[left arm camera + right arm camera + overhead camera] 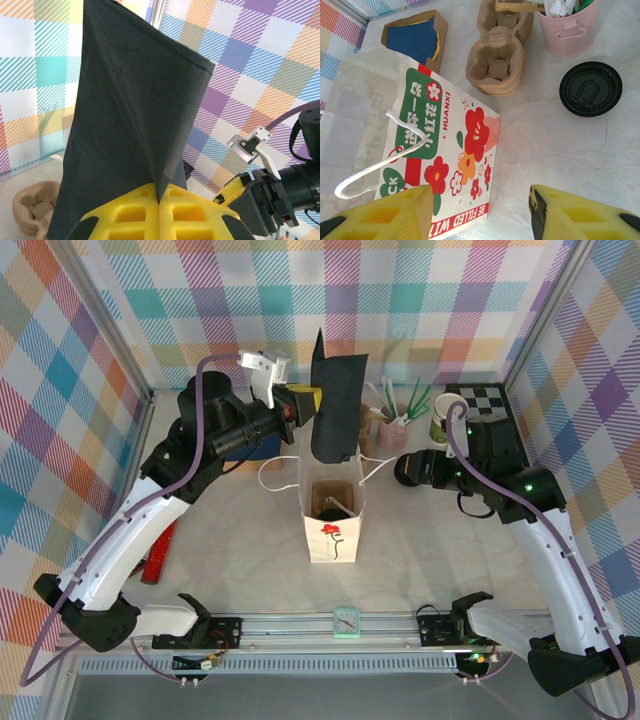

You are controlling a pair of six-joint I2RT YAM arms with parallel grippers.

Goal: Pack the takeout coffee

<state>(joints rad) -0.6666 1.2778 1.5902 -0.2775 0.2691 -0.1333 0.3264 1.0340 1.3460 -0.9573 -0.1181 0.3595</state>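
My left gripper [312,400] [161,195] is shut on the left edge of a black folded paper sheet [335,405] [135,110] and holds it upright, raised above and just behind the white flower-printed paper bag [333,525] [445,145]. The bag stands open at mid-table. A dark round thing [333,505] lies inside it; I cannot tell whether it is the takeout coffee. My right gripper [402,468] [480,200] hangs open right of the bag with nothing between its fingers. A round black lid [590,88] sits on the table beyond it; what is under it is hidden.
Stacked pulp cup carriers [497,60] [370,430] and a pink cup of straws [567,25] stand behind the bag. A lidless green-and-cream cup [443,420] is at the back right. A cardboard box of blue sheets [415,40] lies back left. A red object [160,550] lies left.
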